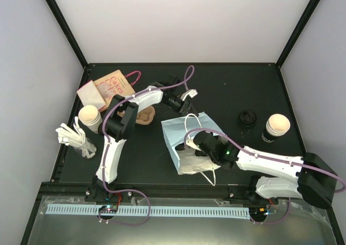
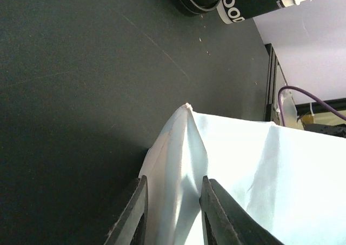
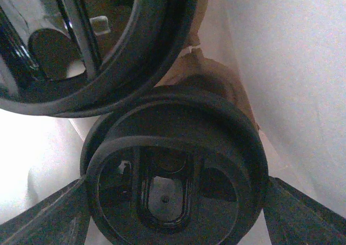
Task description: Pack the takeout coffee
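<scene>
Right wrist view looks into the pale blue bag (image 3: 292,66), where a black lid (image 3: 173,174) sits between the two fingers of the right claw (image 3: 175,202). The fingers press on its rim from either side, clamped on it. I cannot tell whether a cup hangs under it. A second lid (image 3: 108,50), glossy and black, lies just above it and overlaps its edge, with something brown tucked behind the two.

From above, the bag stands upright in the middle of the table (image 1: 227,88), its mouth facing up, and the right arm reaches into it from the right. At the bag's far edge the left claw (image 1: 187,100) straddles a raised fold of the paper, its fingers apart.

Outside the bag, a black cup (image 1: 277,127) with a cream top stands upright towards the right, with a loose lid (image 1: 248,118) just to its left. Another cup (image 1: 90,118) stands upright near the left edge. Between that cup and the bag lies a brown cardboard carrier (image 1: 145,115). A brown paper bag with pink handles (image 1: 113,85) lies flat at the far left, and a bundle of white sticks (image 1: 74,137) sits at the near left.
</scene>
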Controlling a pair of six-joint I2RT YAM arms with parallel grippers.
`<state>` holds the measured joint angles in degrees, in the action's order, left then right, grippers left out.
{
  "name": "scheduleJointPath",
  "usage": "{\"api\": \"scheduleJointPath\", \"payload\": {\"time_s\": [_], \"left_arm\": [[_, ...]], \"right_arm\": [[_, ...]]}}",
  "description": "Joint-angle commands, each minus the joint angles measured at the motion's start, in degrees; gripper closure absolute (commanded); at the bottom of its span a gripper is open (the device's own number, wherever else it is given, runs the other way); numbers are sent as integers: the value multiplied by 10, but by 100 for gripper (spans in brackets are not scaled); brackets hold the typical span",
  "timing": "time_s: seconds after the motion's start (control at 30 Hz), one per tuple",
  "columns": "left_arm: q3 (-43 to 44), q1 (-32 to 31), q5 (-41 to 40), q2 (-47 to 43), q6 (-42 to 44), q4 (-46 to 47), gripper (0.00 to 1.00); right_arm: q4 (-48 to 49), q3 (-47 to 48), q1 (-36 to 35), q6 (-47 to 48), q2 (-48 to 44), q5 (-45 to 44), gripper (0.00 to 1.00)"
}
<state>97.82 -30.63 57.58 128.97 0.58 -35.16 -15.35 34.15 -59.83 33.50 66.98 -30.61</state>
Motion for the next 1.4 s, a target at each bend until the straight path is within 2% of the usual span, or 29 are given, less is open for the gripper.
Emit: {"api": "scheduleJointPath", "payload": {"time_s": [0.0,0.37,0.77,1.13,1.23,1.33,1.37], "left_arm": [[11,-19,21,20,26,-42,72],[13,-27,39,22,47,-59,82],[13,-36,44,23,56,-66,83],[13,-38,45,18,55,-66,83],[13,-38,42,16,47,-61,80],[13,-37,31,14,22,-46,72],[12,-36,26,11,12,-39,66]], "right_arm": [[-19,3,15,-22,24,2,41],[-35,4,25,-24,44,5,41],[-101,59,58,-62,95,69,42],[-145,77,58,-78,91,91,41],[-159,92,58,-81,85,87,40],[-177,110,58,-81,74,83,39],[-183,114,58,-81,70,83,39]]}}
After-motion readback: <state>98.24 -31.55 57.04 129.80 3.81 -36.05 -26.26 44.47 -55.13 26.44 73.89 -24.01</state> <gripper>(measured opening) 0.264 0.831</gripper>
